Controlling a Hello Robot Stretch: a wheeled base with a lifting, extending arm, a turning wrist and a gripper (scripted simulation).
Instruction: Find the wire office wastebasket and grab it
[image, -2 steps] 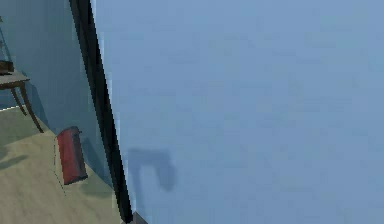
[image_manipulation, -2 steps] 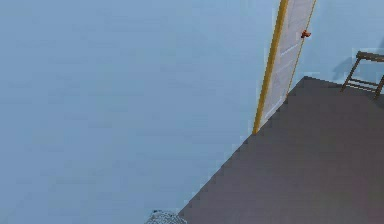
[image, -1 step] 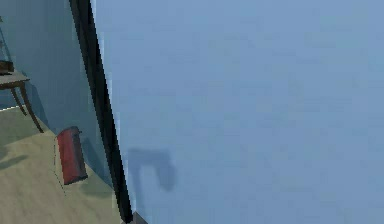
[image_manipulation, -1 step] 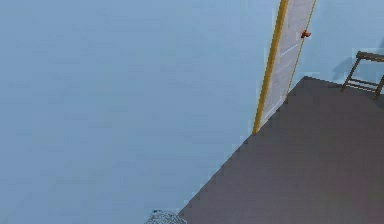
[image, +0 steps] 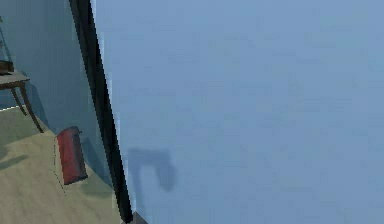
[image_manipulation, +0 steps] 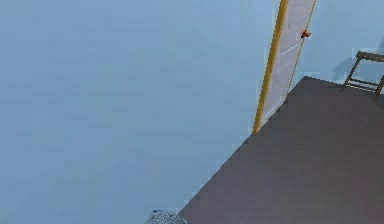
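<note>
1. In the forward view a blue wall (image: 250, 90) stands close ahead, with a dark door edge (image: 100, 110) running down its left side.
2. Past that edge lies a wooden floor (image: 35, 190), where a red-brown slab (image: 71, 155) leans against the wall and a desk (image: 14, 82) stands at the far left.
3. In the arm side view the same kind of blue wall (image_manipulation: 120, 100) meets a dark floor (image_manipulation: 300, 160). Further along it is a white door (image_manipulation: 288, 55) in a yellow frame, with a stool (image_manipulation: 368, 68) at the right edge.
4. I cannot place the wastebasket for certain. A small grey speckled patch (image_manipulation: 165, 217) at the bottom edge of the arm side view, left of the middle, may be its wire rim, but too little shows to say.
5. If that is the wastebasket, it lies right against the wall and close to me on my reaching side. I judge the search unfinished: I should turn or back off to bring that patch fully into view.
6. I cannot tell the state of my tool from these pictures.
</note>
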